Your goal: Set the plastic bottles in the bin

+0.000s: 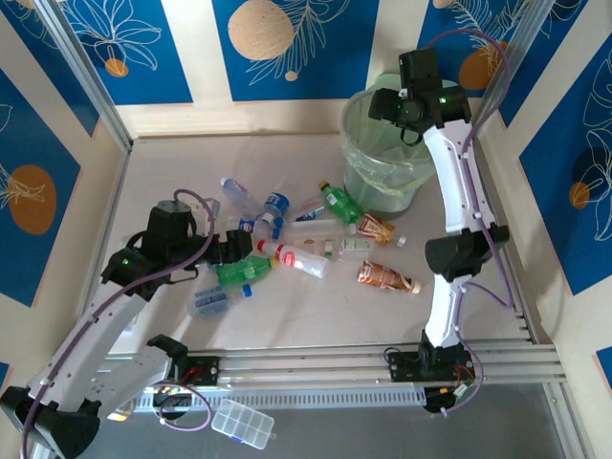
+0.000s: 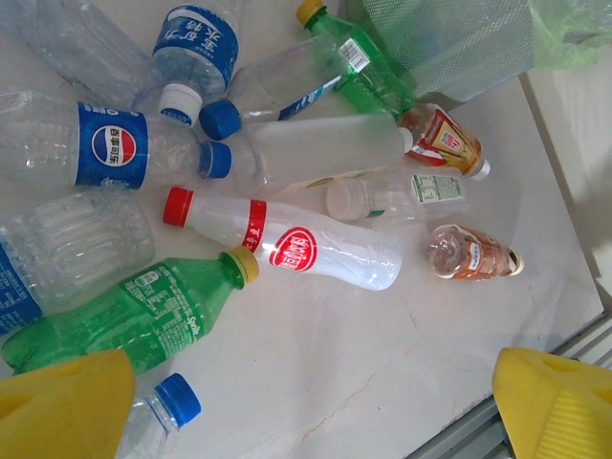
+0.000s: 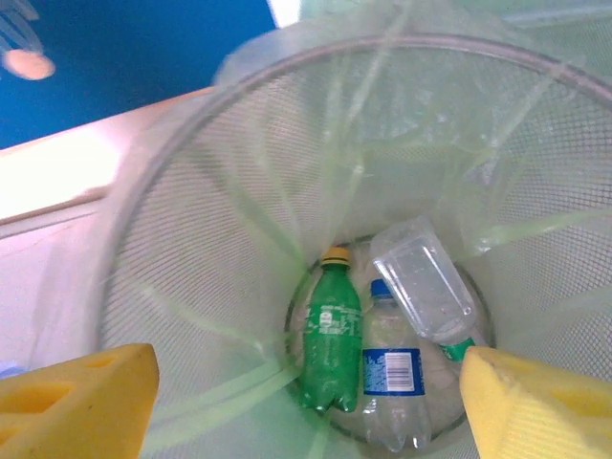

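Pale-green, the bin (image 1: 378, 182) stands directly beneath the right tool (image 3: 311, 392), released and empty, placed so drops land inside; three plastic bottles (image 3: 330, 330) lie at its bottom. Left of the bin, the left tool (image 2: 316, 402) gapes wide over more bottles on the bench (image 2: 382, 363).

This was a robot lab test cell, not a home. A left arm (image 1: 96, 335) and a right arm (image 1: 454, 182) stood bolted to aluminium rails (image 1: 325, 361) at the near edge of a pale table (image 1: 316, 316). Upright panels (image 1: 115, 48) printed with white leaves and orange discs on blue boxed it in. A purple cable (image 1: 199, 199) looped off one arm, and a clear compartment box (image 1: 243, 424) lay on the grey floor (image 1: 382, 435).
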{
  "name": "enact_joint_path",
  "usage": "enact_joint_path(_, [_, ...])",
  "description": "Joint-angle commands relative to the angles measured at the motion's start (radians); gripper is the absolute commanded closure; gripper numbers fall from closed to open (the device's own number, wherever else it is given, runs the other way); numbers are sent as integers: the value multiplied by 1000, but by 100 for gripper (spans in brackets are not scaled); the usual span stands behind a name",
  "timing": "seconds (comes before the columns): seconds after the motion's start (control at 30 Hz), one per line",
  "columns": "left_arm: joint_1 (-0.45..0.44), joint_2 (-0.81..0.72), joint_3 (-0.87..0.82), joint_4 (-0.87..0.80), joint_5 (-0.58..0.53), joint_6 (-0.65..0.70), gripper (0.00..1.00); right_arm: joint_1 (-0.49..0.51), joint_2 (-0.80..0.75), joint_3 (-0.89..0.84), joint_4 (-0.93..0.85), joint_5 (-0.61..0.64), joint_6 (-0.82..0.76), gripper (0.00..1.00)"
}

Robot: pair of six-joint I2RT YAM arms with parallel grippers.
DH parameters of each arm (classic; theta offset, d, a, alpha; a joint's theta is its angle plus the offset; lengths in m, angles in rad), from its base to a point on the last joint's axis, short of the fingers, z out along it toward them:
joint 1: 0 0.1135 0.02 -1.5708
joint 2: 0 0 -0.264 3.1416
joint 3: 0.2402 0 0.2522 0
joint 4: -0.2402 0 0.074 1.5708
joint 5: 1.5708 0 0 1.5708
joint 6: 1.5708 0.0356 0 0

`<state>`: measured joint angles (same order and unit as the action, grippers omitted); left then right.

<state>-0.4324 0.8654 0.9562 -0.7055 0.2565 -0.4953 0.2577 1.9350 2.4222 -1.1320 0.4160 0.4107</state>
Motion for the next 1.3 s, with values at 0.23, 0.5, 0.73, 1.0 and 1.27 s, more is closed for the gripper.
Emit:
enact_joint_path(0.23, [-6,-66,-35,-64,-24,6,5,281,-400,-466,277,29,-274,22])
enact_joint_path(0.5, [-6,-83,-76,-99,-55,8,5,527,-450,-583,66,58,-380,27])
enact_joint_path(0.73, [-5,-86,-131,-116,-91,-20,5,615,-458,-784,42,-125,-362,27])
enact_joint_path(1.0, [-5,-107,-146,-127,-116,-44,5,563,-418,-962,58,-190,-226,28])
enact_joint_path(1.27, [-5,-96,-162,-94,-96,-52,5,532,-618,-1261,159,-51,212,23])
